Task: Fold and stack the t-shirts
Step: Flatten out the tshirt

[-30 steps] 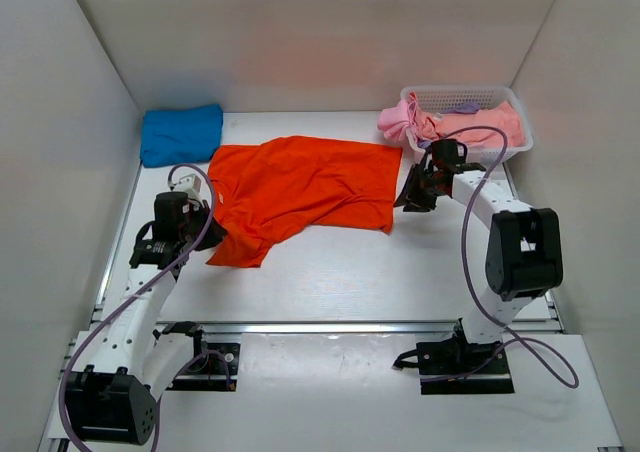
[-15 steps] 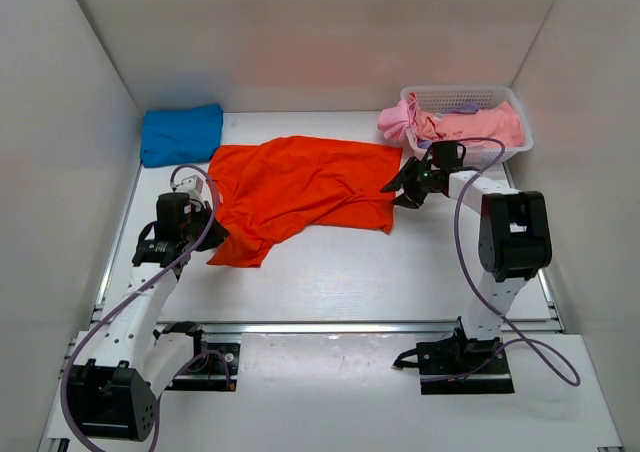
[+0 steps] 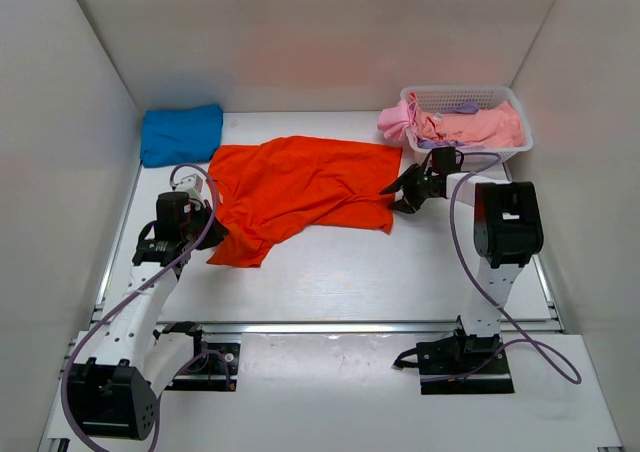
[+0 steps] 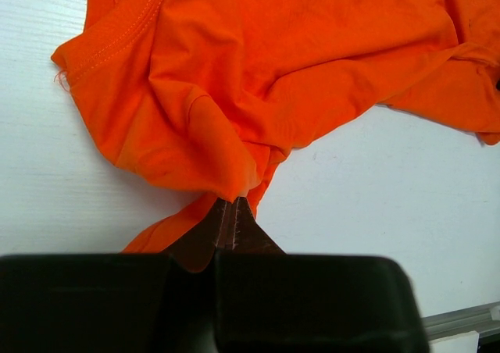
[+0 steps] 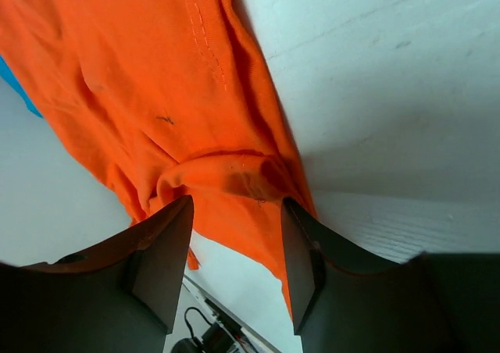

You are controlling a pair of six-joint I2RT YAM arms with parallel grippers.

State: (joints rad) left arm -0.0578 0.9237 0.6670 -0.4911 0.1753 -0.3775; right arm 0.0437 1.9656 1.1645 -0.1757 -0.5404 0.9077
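Orange-red t-shirt, left jaws clamped on its edge, right jaws spread apart.

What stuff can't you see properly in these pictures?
1. Top view: how many shirts the basket holds; the pink t-shirts pile over the rest.
2. Left wrist view: how much orange t-shirt the left gripper pinches; a fold drapes over its tips.
3. Right wrist view: the blue t-shirt, only a sliver at the left edge.
4. Top view: the right gripper opening, too small.
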